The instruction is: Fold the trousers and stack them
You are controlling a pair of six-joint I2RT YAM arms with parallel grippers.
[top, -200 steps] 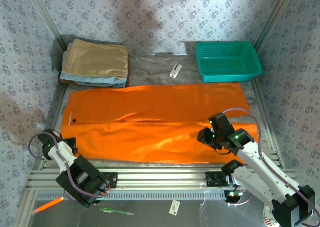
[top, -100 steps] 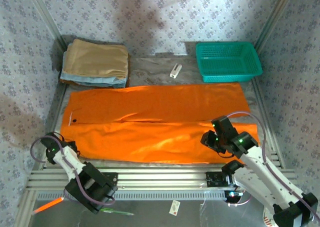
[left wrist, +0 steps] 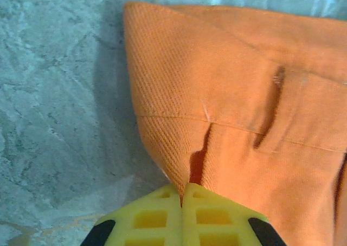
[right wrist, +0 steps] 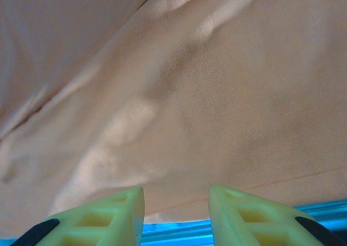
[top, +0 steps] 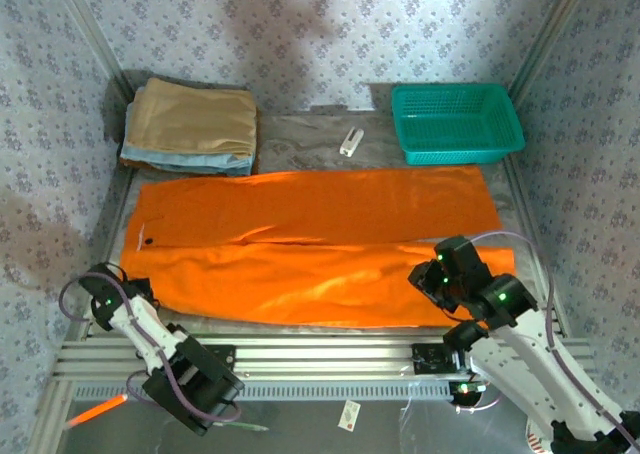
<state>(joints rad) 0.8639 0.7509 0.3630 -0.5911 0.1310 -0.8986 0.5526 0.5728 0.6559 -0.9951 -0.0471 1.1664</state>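
Note:
The orange trousers [top: 310,244] lie spread flat across the table, legs running to the right and waist at the left. My left gripper [top: 130,290] is at their near left corner. In the left wrist view its yellow fingers [left wrist: 182,189] are shut on a pinched fold of the waistband [left wrist: 217,94]. My right gripper [top: 428,279] hovers over the near leg close to its hem. In the right wrist view it [right wrist: 176,202] stands open above the fabric [right wrist: 190,94], with the cloth's near edge between its fingertips [right wrist: 108,213].
A teal basket [top: 457,122] stands at the back right. A folded tan cloth [top: 192,117] on a light blue one [top: 185,160] sits at the back left, and a small white object [top: 350,141] lies between them. An aluminium rail [top: 320,359] borders the near edge.
My left gripper has closed on the waistband corner. My right gripper has slid right and toward the near edge of the leg, still open.

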